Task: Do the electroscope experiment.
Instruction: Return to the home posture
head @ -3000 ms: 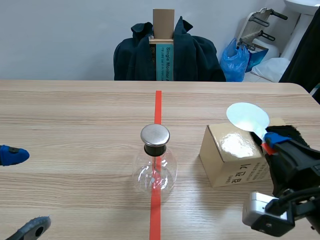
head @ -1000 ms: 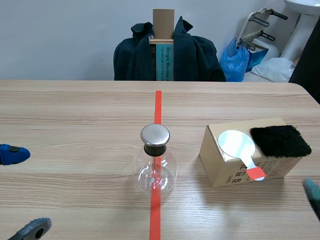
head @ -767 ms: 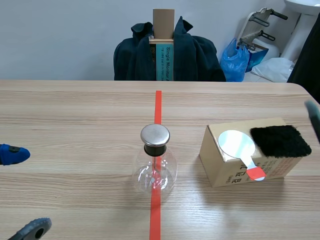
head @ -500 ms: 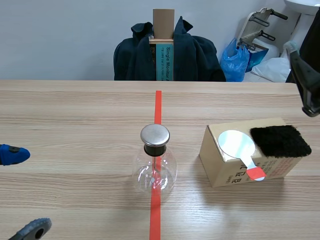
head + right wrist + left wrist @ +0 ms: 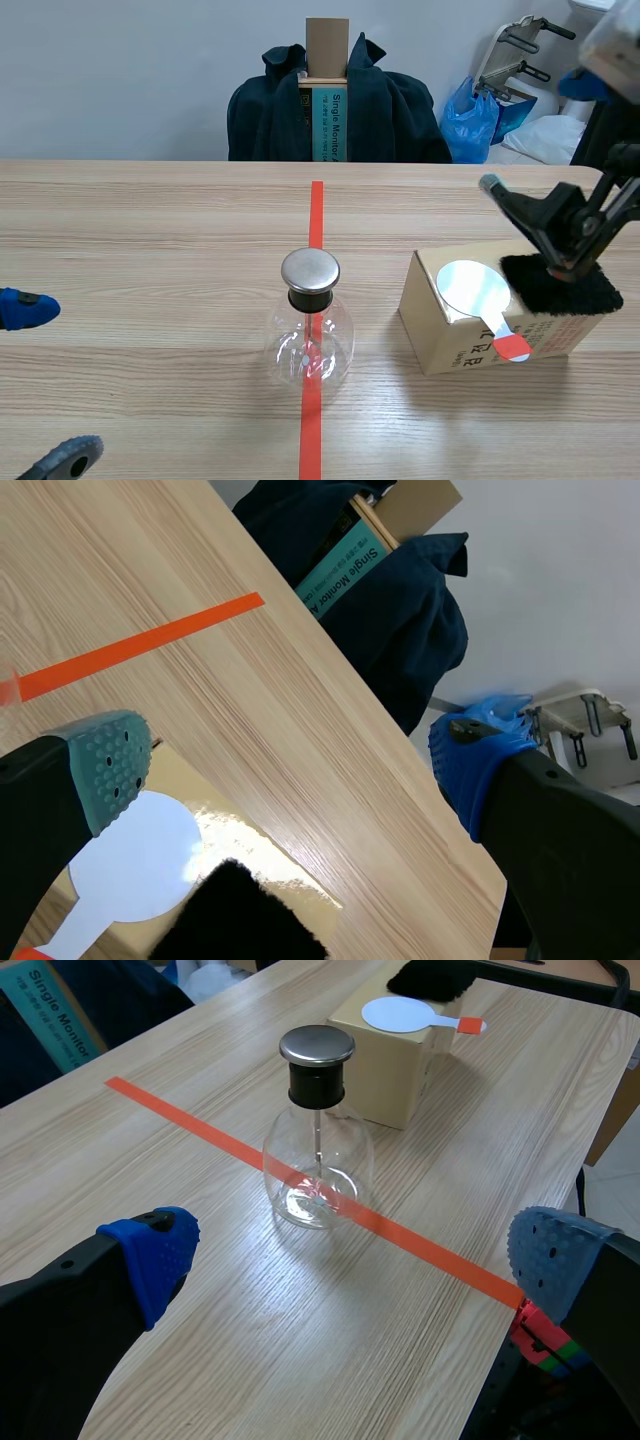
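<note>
The electroscope, a clear glass flask [image 5: 310, 338] with a round metal cap [image 5: 310, 270], stands on the red tape line mid-table. To its right a cardboard box [image 5: 447, 338] carries a white disc paddle [image 5: 476, 288] with a red handle and a black fur cloth [image 5: 560, 283]. My right gripper [image 5: 541, 138] hangs open above the cloth, touching nothing. In the right wrist view the paddle [image 5: 140, 870] and the cloth [image 5: 240, 920] lie under the open right gripper [image 5: 295, 755]. My left gripper [image 5: 45, 385] rests open at the near left; the flask [image 5: 318, 1150] stands ahead of the left gripper [image 5: 350, 1255].
A chair draped with a dark jacket [image 5: 335, 110] and holding a tall cardboard piece stands behind the table's far edge. A blue bag [image 5: 470, 125] and a metal frame sit at the back right. The box stands near the table's right edge.
The right gripper held the paddle over the box, left it lying on top, drew back to the right edge of view, then swung up and in over the black cloth. The left arm kept still.
</note>
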{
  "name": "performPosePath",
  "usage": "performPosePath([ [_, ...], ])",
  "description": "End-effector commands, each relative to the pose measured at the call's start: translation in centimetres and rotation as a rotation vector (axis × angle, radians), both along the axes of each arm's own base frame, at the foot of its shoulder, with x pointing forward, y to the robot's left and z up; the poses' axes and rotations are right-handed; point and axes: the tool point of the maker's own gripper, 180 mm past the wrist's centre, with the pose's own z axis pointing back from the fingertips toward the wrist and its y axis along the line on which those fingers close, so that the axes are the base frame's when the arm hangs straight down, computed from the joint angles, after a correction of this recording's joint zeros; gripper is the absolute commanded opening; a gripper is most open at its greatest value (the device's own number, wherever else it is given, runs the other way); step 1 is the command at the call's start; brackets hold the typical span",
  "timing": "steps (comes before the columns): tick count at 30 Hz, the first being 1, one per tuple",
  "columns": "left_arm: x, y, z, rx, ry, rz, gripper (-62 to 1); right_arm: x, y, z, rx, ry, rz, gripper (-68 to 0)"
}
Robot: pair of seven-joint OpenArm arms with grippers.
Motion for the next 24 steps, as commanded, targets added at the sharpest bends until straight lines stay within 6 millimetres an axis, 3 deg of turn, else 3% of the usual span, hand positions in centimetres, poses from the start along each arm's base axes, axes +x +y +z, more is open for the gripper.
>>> performPosePath([
  [1,0.2,-0.4,0.8,-0.032,-0.020,0.001,1.4,-0.3,0.6,0.0,-0.010,-0.004,0.019,-11.3],
  [6,0.2,-0.4,0.8,-0.033,-0.021,0.001,1.4,-0.6,0.8,-1.1,-0.038,0.013,0.010,-11.3],
  [15,0.2,-0.4,0.8,-0.033,-0.021,0.001,1.4,-0.5,1.1,-1.4,0.080,0.049,-0.058,-11.2],
  [24,0.2,-0.4,0.8,-0.032,-0.021,0.001,1.4,-0.5,1.0,-1.6,0.080,0.053,-0.078,-11.2],
])
